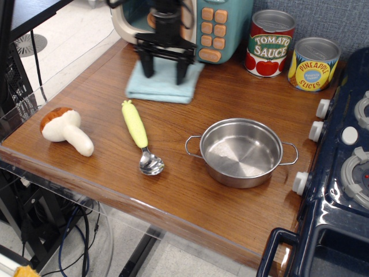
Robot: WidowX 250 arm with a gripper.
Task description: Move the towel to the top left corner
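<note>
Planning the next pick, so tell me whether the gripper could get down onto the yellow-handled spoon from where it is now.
Probably yes. The gripper stands on the light blue towel, its fingers spread, and the spoon lies apart on bare wood just in front of it. Nothing covers it; the mushroom toy and steel pot sit clear to either side.

single view — high front, angled down

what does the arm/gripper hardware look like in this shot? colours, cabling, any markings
All black. The gripper has a wide flat crossbar with two stubby, blocky prongs as jaws hanging from its ends, under a chunkier cylindrical wrist section. Black cable loops off the top near the frame edge. No markings or labels are legible. Only the lower end of the arm is in frame.
</note>
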